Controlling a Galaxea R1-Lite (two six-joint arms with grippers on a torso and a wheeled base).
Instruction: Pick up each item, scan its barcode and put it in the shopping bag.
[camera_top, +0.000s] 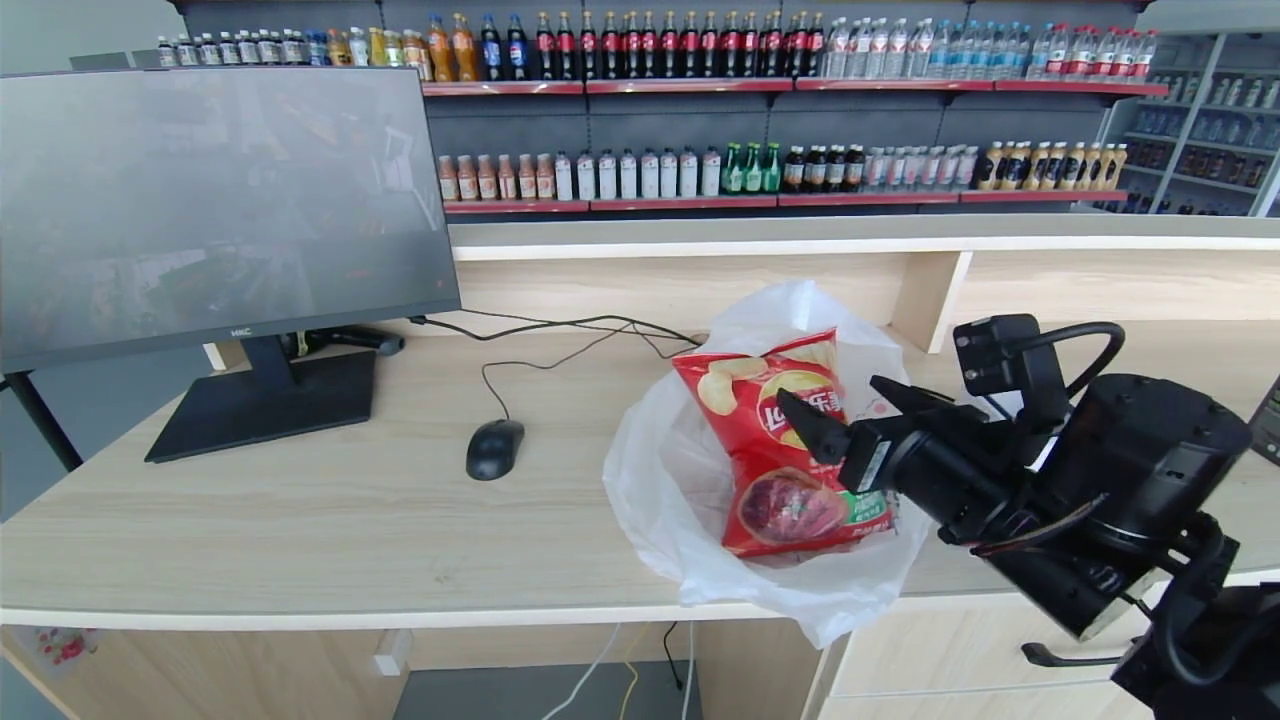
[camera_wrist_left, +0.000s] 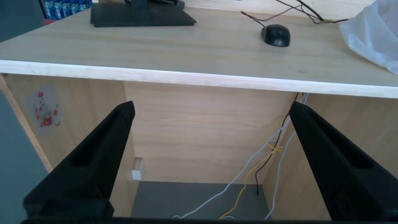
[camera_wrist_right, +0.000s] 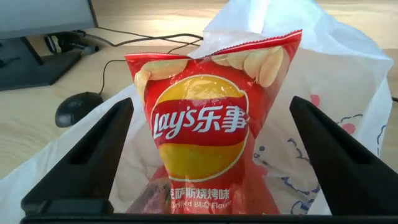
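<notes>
Doing now: you seem to be ending the put-it-in-the-bag step.
Far left: left gripper (camera_wrist_left: 211, 107) hangs low before the counter (camera_wrist_left: 186, 65) edge, jaws wide apart, holding nothing.
Middle: mouse (camera_top: 494, 449) lies on the counter.
Right of middle: chip bag (camera_top: 770, 500) sits inside the open white shopping bag (camera_top: 650, 480).
Right: right gripper (camera_top: 832, 390) is at the chip bag's top, jaws spread wide, not squeezing it.
Next: you likely need to pull the right arm back gently, so no finger snags the thin plastic.

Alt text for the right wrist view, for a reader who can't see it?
A red chip bag stands upright in the white shopping bag, framed by the open right hand. Behind it, a black mouse lies on the wooden counter.
</notes>
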